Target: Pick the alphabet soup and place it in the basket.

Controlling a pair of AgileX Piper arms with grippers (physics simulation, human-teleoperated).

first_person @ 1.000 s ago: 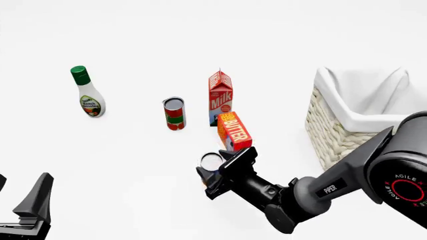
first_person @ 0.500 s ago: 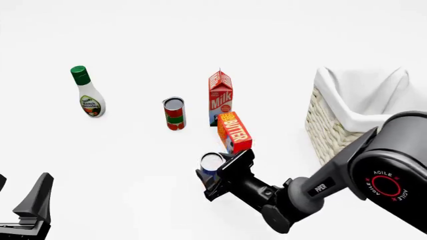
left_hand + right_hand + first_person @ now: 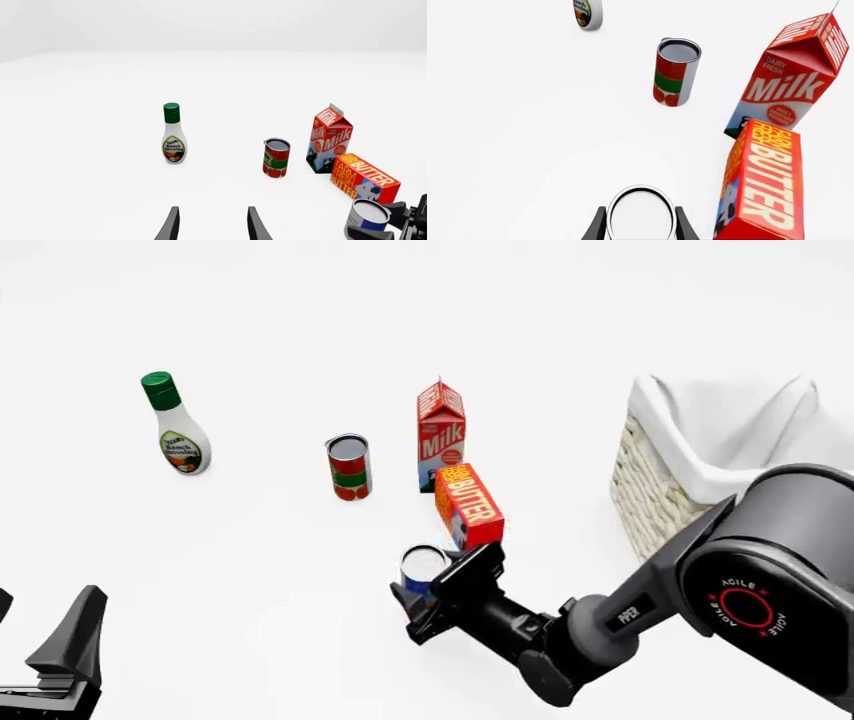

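Observation:
The alphabet soup (image 3: 422, 565) stands upright on the table just in front of the butter box; it is a small blue-labelled can with a silvery top. My right gripper (image 3: 442, 580) is open with one finger on each side of the can. In the right wrist view the can's top (image 3: 640, 212) fills the gap between the fingers (image 3: 599, 225). The left wrist view shows the same can (image 3: 365, 216) low at one edge. The basket (image 3: 663, 502), woven with a white lining, stands at the right. My left gripper (image 3: 44, 608) hangs open and empty at the near left.
A butter box (image 3: 469, 504) leans right behind the soup, and a milk carton (image 3: 441, 432) stands behind that. A red-and-green can (image 3: 348, 467) is left of the milk. A dressing bottle (image 3: 176, 427) stands far left.
My right arm's elbow and forearm have swung slightly inward to the left, and the gripper has stayed at about the same spot around the soup can. The can and the left arm have not moved.

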